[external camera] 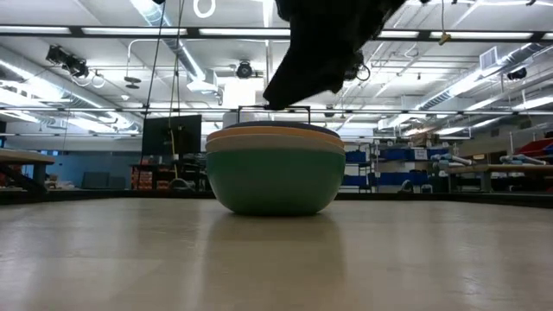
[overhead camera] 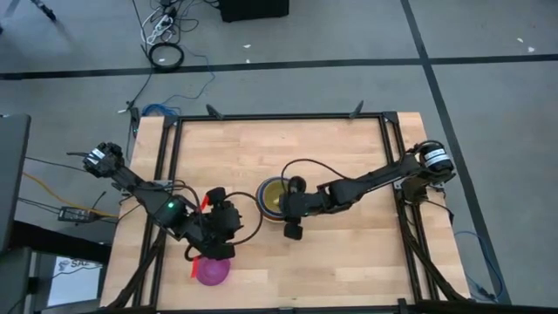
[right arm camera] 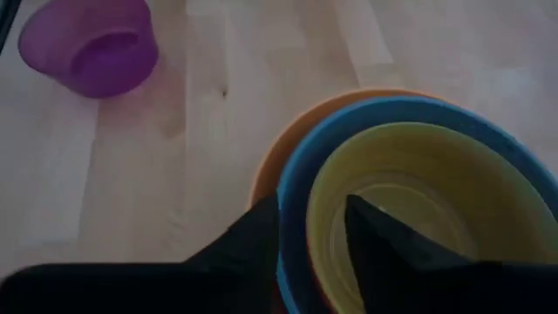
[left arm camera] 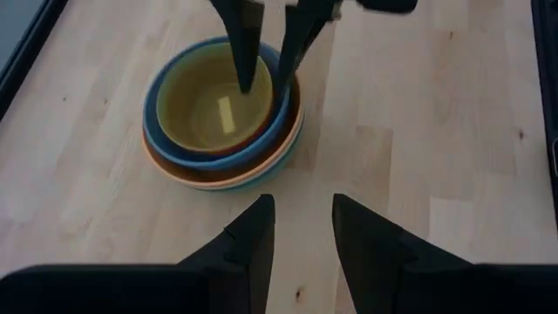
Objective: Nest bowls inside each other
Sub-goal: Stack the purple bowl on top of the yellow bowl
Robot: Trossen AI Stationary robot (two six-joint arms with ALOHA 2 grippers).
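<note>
A stack of nested bowls (overhead camera: 272, 195) stands mid-table: a yellow bowl (left arm camera: 209, 105) innermost, a blue one (left arm camera: 166, 144) around it, then red and orange rims, and a teal bowl (external camera: 275, 177) outermost on the wood. My right gripper (right arm camera: 314, 235) stands open over the stack's rim, both fingertips above the bowls. A magenta bowl (overhead camera: 212, 270) lies apart near the front edge. My left gripper (left arm camera: 301, 227) hovers open above bare table, left of the stack. My right gripper comes slanting down from the table's right and hovers over the yellow bowl's rim (right arm camera: 324, 196) and the blue rim (right arm camera: 292, 179) beside it. One finger (left arm camera: 247, 61) hovers above the yellow bowl. Neither finger touches a rim.
Black frame rails (overhead camera: 279, 116) run round the wooden tabletop. The magenta bowl (right arm camera: 87, 44) sits close below my left arm. Bare wood (overhead camera: 349, 253) spreads to the right of the stack and toward the front.
</note>
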